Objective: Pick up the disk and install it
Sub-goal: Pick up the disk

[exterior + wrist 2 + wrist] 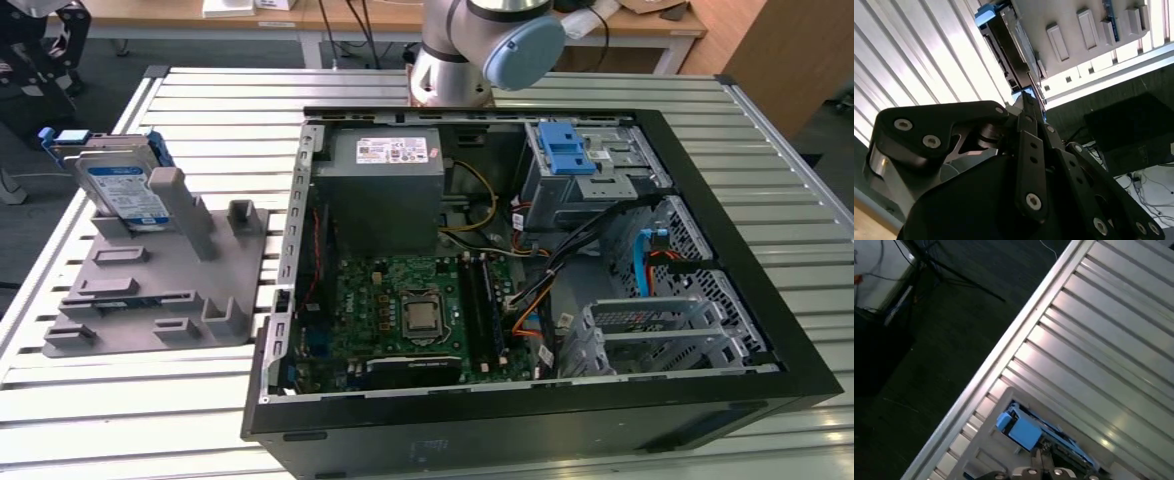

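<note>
One disk (120, 190) stands in a grey holder (147, 300), end effector (1026, 100) near it

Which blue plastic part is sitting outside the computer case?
The bright blue carrier frame round the silver hard drive, standing in the grey holder at the exterior view's left. The ridged blue latch sits inside the black case.

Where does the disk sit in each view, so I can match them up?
Exterior view: the disk stands upright in the grey holder, at the exterior view's left.
Second wrist view: the disk edge-on, on the holder.
First wrist view: its blue end, on the holder.
Shared landmark: the grey holder.
</note>
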Controlling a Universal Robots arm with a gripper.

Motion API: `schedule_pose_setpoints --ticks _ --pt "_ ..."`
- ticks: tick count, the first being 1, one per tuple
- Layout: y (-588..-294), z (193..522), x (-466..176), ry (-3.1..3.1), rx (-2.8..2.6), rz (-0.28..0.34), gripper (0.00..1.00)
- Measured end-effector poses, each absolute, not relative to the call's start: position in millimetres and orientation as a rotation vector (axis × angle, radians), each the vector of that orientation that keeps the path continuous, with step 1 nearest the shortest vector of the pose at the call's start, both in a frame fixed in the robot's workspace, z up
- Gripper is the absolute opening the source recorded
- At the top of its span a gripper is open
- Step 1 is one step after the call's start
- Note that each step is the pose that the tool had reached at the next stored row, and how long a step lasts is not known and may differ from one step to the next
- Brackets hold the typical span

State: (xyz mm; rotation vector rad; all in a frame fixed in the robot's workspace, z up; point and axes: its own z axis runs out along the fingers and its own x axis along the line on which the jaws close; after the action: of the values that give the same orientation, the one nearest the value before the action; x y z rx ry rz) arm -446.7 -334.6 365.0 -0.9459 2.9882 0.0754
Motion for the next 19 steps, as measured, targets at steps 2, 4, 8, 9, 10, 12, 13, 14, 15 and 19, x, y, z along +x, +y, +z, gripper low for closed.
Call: schedule_pose_setpoints --ticks 2,4,8,9,10,12,13,14,15,19 --pt "-334.7 364.8 -446.7 2.972 -1.000 0.076 0.11" --pt "-334.6 364.5 -446.7 2.953 -1.056 0.076 0.11" --pt "-334.7 364.0 -446.7 2.916 -1.160 0.076 0.11" --pt "-334.7 364.0 -446.8 2.906 -1.184 0.076 0.11" --pt "-334.7 363.8 -446.8 2.896 -1.210 0.076 0.11" --pt "-334.7 363.7 -446.8 2.877 -1.257 0.076 0.11" --pt "-334.7 363.7 -446.9 2.871 -1.272 0.076 0.11" --pt "-334.7 363.7 -446.9 2.870 -1.274 0.076 0.11" --pt "-334.7 363.7 -446.9 2.870 -1.274 0.076 0.11" --pt "-334.7 363.7 -446.9 2.867 -1.281 0.076 0.11"
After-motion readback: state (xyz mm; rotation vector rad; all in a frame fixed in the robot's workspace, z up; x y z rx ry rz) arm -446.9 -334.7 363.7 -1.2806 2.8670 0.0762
